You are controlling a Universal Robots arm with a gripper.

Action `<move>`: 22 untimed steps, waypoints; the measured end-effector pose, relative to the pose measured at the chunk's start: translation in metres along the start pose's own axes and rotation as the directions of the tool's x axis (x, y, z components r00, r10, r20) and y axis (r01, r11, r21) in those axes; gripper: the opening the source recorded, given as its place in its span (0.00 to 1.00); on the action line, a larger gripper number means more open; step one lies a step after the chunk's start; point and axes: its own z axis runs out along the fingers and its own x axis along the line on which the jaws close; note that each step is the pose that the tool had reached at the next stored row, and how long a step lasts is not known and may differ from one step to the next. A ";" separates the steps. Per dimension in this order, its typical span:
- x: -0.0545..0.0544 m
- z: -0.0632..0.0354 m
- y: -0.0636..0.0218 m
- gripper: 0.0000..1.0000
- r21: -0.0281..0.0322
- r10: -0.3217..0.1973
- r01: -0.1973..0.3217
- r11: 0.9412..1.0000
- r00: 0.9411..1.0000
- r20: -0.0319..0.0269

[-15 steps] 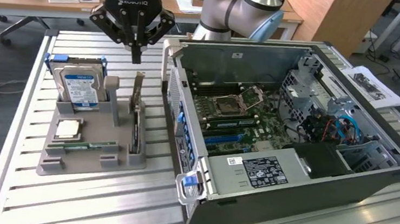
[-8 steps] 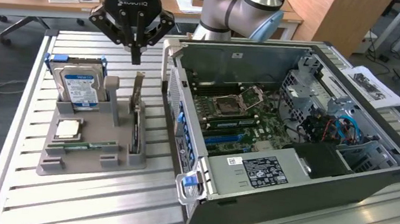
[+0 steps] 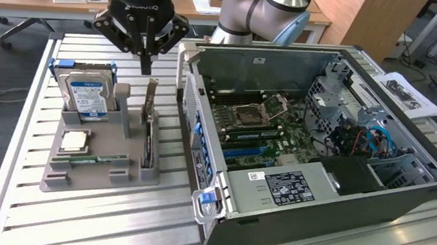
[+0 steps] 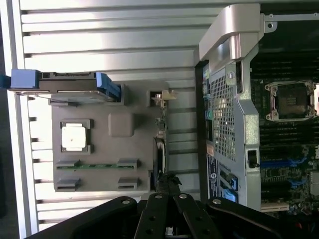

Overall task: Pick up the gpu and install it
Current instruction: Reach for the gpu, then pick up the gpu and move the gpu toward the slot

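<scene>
Upper left in the exterior view, the empty gripper (image 3: 145, 67) hangs pinched closed just above the upright gpu (image 3: 149, 122), which the wrist view shows edge-on.

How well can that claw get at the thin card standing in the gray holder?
Probably yes: the claw hangs just above the card with nothing between them, and the card's top edge stands clear of the gray holder. Its jaws are shut, though.
</scene>
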 end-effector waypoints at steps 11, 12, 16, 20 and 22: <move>0.007 -0.0004 -0.0141 0.11 0.003 0.000 0.000 1.000 1.000 0.000; 0.007 -0.0004 -0.0152 0.11 0.004 0.000 0.000 1.000 1.000 0.000; 0.009 -0.0004 -0.0183 0.11 0.005 0.000 0.000 1.000 1.000 -0.001; 0.009 -0.0004 -0.0183 0.11 0.005 0.000 0.000 1.000 1.000 -0.001; 0.009 -0.0004 -0.0183 0.11 0.005 0.000 0.000 1.000 1.000 -0.001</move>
